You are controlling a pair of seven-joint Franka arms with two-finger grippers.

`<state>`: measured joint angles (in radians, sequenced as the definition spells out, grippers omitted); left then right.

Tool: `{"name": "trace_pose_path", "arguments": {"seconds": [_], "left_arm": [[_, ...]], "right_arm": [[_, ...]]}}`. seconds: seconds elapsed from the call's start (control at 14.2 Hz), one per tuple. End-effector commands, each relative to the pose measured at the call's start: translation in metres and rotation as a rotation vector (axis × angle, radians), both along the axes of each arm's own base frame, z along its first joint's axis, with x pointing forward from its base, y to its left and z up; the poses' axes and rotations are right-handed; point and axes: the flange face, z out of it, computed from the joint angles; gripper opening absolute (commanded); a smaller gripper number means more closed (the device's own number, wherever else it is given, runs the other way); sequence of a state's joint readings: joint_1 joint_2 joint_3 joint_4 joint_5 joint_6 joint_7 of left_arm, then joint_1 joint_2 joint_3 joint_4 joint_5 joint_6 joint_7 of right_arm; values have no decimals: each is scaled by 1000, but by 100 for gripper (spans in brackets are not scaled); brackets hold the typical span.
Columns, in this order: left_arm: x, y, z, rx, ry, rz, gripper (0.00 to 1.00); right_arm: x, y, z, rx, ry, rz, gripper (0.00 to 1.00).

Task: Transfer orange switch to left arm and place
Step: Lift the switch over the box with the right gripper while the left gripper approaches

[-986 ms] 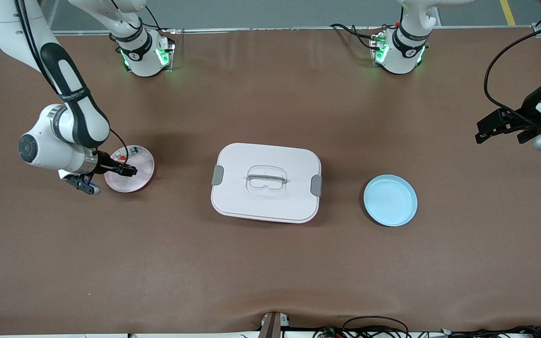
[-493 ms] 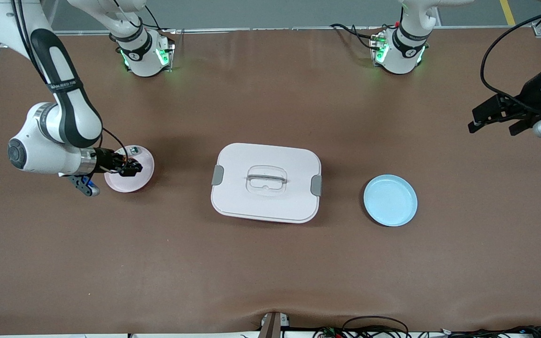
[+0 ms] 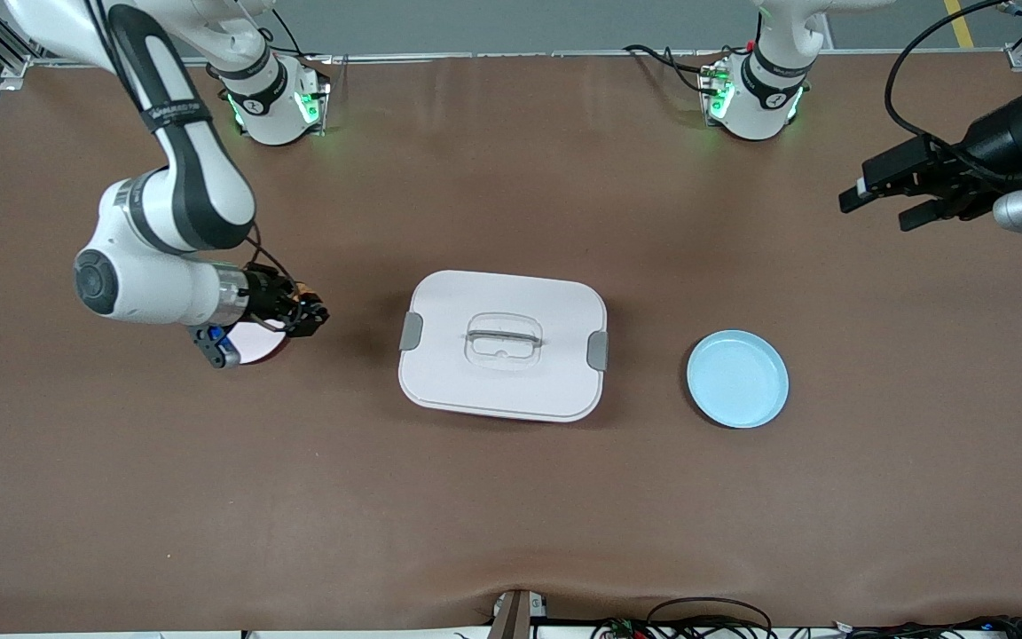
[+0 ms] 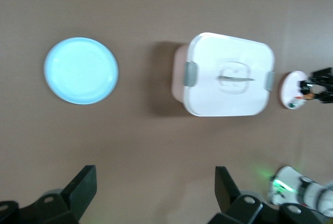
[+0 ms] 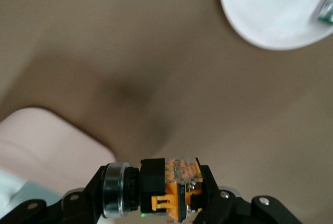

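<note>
Pink plate (image 3: pixel 254 348) half hidden, right gripper (image 3: pixel 311 316) jaws clamping orange switch (image 5: pixel 174 188), left gripper (image 3: pixel 875 193) jaws wide, empty.

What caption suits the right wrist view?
Right claw shut on the orange switch, lifted over bare table.

Pale blue plate (image 3: pixel 737 379) and pink plate (image 3: pixel 249 348) on brown table (image 3: pixel 511 497).

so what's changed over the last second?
The right pincer, shut on the orange switch, has lifted off the pink plate and swung toward the box, now over bare table between them. The left pincer, open and empty, drifted inward and toward the bases. Box, blue plate and pink plate haven't moved.
</note>
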<state>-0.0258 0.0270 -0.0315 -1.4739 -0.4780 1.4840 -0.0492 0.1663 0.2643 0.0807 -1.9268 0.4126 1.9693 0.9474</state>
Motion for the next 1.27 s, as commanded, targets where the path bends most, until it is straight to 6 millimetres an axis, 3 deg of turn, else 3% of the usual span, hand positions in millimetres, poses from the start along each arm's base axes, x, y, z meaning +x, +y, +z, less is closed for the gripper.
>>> {"name": "trace_pose_path", "arguments": {"seconds": [0.0,0.28,0.63,0.85,0.99,1.2], "left_arm": [[-3,-18,1,-70,25,-31,100],[13,-56,-23,-242,95,-61,100],[30,-118,-61,-347,110,-51,100],[28,-151,-83,-395,104,-18,100],[25,-176,-105,-384,96,10,100],[23,-193,-135,-370,99,42,100]], "right_arm": [[7,47,34,7,13,-96,0],[13,139,74,44,49,-255,0],[18,234,99,68,119,-435,0],[20,271,111,78,142,-515,0],[24,284,119,104,154,-577,0],[22,300,134,173,153,-646,0]]}}
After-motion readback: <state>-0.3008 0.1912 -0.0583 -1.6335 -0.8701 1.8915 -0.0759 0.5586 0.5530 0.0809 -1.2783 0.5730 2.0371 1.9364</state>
